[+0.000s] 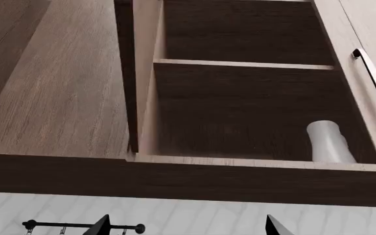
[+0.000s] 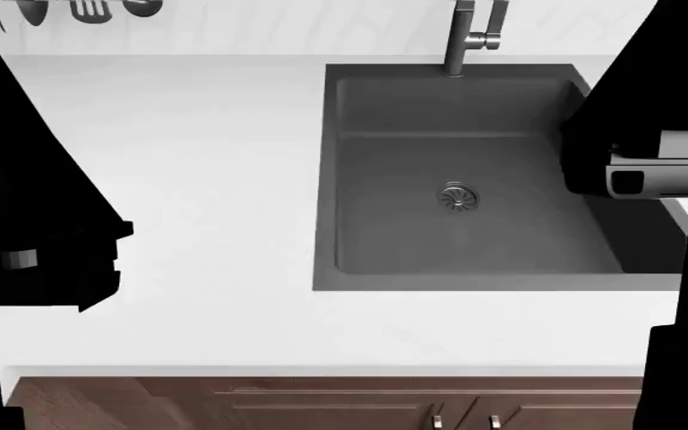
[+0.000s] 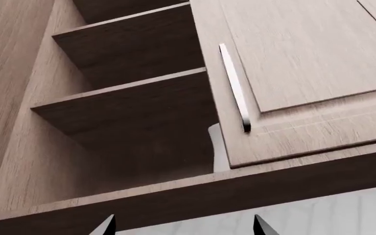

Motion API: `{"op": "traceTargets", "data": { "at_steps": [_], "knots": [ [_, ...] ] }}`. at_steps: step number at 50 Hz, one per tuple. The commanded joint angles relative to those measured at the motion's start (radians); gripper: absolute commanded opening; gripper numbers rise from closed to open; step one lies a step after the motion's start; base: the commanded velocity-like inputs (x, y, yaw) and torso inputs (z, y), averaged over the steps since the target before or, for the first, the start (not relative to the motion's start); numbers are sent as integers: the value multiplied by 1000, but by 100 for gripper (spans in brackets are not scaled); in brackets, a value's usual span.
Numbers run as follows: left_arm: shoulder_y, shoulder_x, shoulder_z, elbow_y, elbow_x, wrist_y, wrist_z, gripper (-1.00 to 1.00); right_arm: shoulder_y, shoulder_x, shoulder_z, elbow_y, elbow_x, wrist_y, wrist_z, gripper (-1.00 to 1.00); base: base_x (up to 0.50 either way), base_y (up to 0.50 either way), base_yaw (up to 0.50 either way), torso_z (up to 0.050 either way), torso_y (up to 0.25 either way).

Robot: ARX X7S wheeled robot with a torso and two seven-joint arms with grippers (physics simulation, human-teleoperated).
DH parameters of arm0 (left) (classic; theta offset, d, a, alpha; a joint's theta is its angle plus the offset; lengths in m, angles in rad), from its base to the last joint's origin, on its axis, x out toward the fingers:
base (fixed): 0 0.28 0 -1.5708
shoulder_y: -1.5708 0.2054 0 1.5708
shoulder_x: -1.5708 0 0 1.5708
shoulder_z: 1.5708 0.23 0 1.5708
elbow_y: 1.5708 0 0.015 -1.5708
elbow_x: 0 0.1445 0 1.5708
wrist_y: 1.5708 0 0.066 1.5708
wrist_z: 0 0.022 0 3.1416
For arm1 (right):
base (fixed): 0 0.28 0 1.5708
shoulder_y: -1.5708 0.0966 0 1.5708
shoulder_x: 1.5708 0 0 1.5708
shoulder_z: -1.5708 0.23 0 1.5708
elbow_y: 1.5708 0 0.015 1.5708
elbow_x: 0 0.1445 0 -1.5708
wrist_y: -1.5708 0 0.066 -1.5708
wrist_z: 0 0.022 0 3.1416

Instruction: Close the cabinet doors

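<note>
Wood-grain cabinet gapes overhead, left gripper and right gripper both spread, grasping nothing.

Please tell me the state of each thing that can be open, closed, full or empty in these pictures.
Left door: swung wide open, seen edge-on.
Right door: not open wide; whether fully shut cannot be told.
Cabinet: open; one pale cylinder on the bottom shelf.
Sink: empty.
Faucet: no water running.
Left gripper: open, empty.
Right gripper: open, empty.
</note>
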Motion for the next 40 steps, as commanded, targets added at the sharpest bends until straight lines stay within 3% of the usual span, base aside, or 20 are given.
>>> {"op": "traceTargets", "data": {
  "at_steps": [1, 10, 16, 29, 34, 37, 40],
  "knots": [
    [1, -3, -6, 3, -4, -1, 1, 100, 1, 0, 0, -10, 6, 21, -6, 100, 0, 500, 0, 0, 0],
    [5, 1, -8, -6, -3, 3, 6, 100, -12, -1, 8, 1, -1, -11, -14, 100, 1, 474, 0, 0, 0],
    [6, 2, -10, -1, -4, -4, 5, 100, 3, -13, -5, -9, -8, 54, -27, 100, 5, 0, 0, 0, 0],
    [7, -2, -16, 16, -4, -16, 0, 100, -9, -9, 2, -16, -14, 31, -36, 100, 498, 0, 0, 0, -1],
    [4, -14, -26, 24, -14, -8, -4, 100, -10, -12, 6, -15, -16, 35, -29, 100, 66, 0, 0, 0, 0],
    [-44, -48, -65, 84, -69, -51, -34, 100, -9, -25, 2, -1, -3, 45, -36, 100, 0, 0, 0, 0, 0],
    [-52, -121, -111, 42, -154, 66, -39, 100, -11, -21, 5, 7, 7, 36, -40, 100, 0, 0, 0, 0, 0]
  ]
}}
